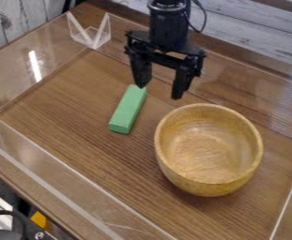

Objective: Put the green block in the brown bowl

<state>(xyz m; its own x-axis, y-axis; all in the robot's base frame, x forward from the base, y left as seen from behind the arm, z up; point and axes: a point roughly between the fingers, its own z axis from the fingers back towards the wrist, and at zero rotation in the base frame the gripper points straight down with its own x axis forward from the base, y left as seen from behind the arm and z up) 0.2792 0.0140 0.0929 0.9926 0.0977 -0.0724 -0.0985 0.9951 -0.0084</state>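
Observation:
The green block [127,110] lies flat on the wooden table, left of centre, its long axis running near to far. To its right sits the brown bowl [208,147], round, thick-walled and with nothing in it. My black gripper [159,82] hangs pointing down just above and behind the block's far end, slightly to its right. Its two fingers [137,73] stand wide apart with nothing between them.
Clear acrylic walls [60,202] fence the table on the left, front and right. A clear triangular bracket [88,31] stands at the back left corner. White wooden planks run behind the table.

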